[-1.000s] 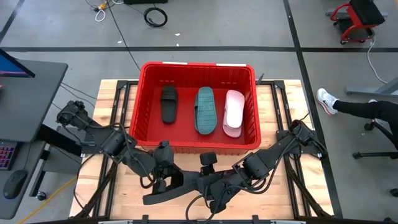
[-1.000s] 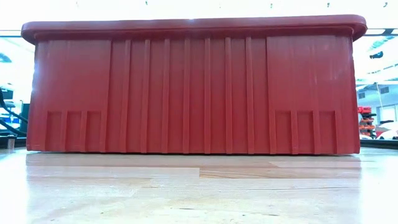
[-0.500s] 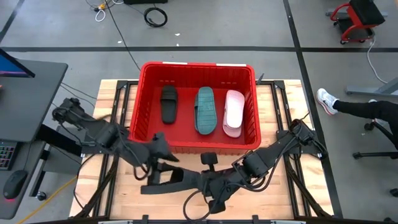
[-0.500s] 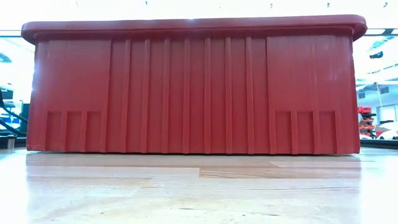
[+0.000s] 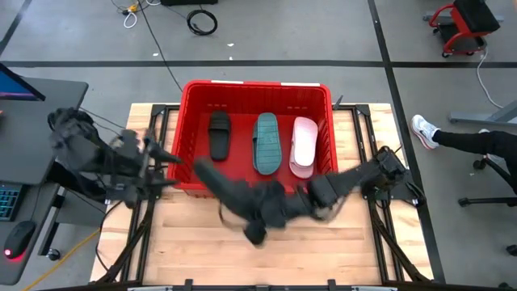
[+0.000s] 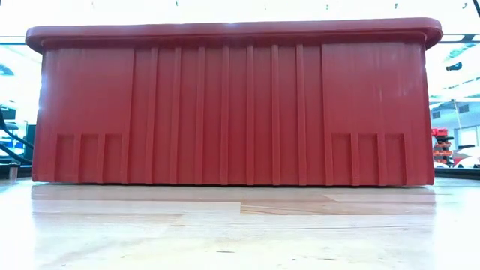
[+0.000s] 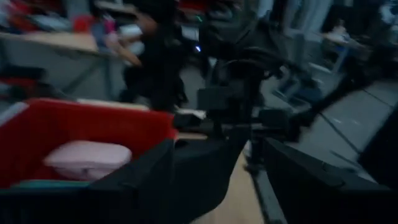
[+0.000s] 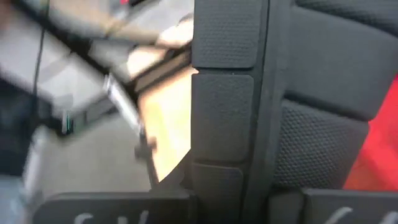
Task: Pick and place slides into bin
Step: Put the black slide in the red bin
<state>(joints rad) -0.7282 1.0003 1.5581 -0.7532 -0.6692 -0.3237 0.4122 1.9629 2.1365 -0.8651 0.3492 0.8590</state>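
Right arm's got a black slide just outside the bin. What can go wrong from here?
1. The right gripper holds the black slide close to the bin's front wall. It may catch the rim on the way over.
2. Much of the slide seems to stick out past the grip, so it could twist or slip free.
3. The left gripper waits open by the bin's left corner, near the slide's tip. A wide swing might clip it.

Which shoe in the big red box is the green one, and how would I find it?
Look for the red bin at the far side of the wooden table. Three slides lie side by side on its floor, and the teal green slide is the middle one. A smaller black slide lies on one side of it and a pale pink slide on the other.
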